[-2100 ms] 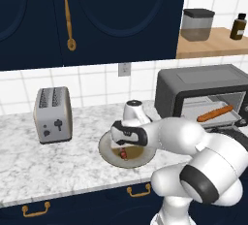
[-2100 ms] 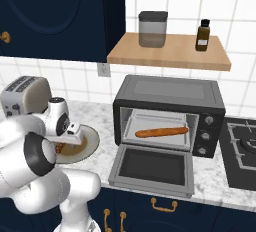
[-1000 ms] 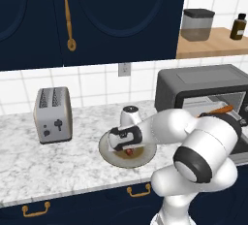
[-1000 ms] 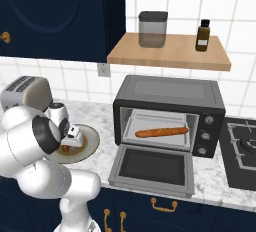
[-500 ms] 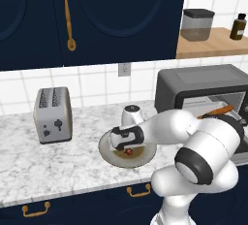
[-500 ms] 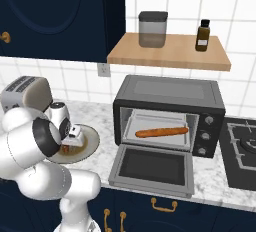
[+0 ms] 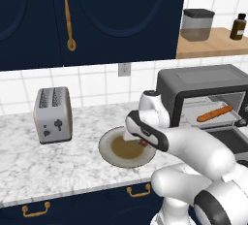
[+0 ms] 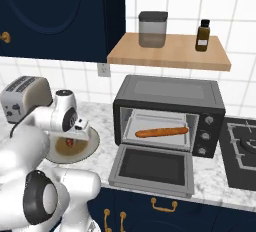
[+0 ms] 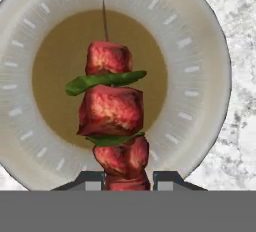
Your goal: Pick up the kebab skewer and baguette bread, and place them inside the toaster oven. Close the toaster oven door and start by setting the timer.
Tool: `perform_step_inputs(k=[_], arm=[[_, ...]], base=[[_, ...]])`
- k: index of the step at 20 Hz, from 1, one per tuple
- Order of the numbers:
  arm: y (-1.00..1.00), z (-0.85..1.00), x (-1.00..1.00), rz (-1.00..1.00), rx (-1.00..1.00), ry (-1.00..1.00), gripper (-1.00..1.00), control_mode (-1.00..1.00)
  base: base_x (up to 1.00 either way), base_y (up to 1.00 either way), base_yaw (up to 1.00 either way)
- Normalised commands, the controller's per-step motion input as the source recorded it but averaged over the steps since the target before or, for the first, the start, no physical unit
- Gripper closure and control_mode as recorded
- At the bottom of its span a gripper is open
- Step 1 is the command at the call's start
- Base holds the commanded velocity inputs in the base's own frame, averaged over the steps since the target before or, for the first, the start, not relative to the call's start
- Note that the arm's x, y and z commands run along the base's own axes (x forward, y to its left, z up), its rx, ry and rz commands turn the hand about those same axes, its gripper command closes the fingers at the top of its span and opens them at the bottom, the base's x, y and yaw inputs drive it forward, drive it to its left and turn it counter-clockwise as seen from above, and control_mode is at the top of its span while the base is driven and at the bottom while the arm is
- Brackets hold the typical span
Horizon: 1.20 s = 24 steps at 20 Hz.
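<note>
The kebab skewer (image 9: 114,121), red meat chunks with green slices on a thin stick, is held at its near end between my fingertips (image 9: 167,180), over the round plate (image 9: 210,76). My gripper (image 7: 139,140) is shut on it, just above the plate (image 7: 107,147) on the marble counter. A bit of the skewer (image 8: 70,142) shows under the hand (image 8: 75,132). The baguette bread (image 8: 161,132) lies on the rack inside the toaster oven (image 8: 170,96), also seen as an orange loaf (image 7: 214,113). The toaster oven door (image 8: 152,168) hangs open, flat toward the front.
A silver two-slot toaster (image 7: 52,115) stands left of the plate. Above the oven, a wooden shelf (image 8: 170,51) carries a jar (image 8: 153,28) and a dark bottle (image 8: 202,35). A stove top (image 8: 245,151) is at the right. Dark blue cabinets hang overhead.
The hand has shifted a little to the right over the plate, and the skewer now goes with it instead of lying on the plate. The baguette and the oven door have not moved.
</note>
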Motion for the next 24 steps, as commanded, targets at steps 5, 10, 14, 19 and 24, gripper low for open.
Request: perform_step_inputs(k=[5,10,14,19,24], arm=[[-0.48,0.74,-0.64,-0.13,0.03,0.0,1.0,-1.0],[-0.44,0.55,-0.6,-0.23,0.1,0.0,1.0,-1.0],[-0.55,0.44,-0.28,-0.28,0.11,-0.04,1.0,-1.0],[-0.76,0.77,-0.14,-0.27,0.18,-0.01,1.0,-1.0],[-0.87,0.58,-0.26,-0.35,0.17,0.0,1.0,-1.0]], base=[[0.0,0.0,0.0],[0.0,0.0,0.0],[0.0,0.0,0.0],[0.0,0.0,0.0],[0.0,0.0,0.0]])
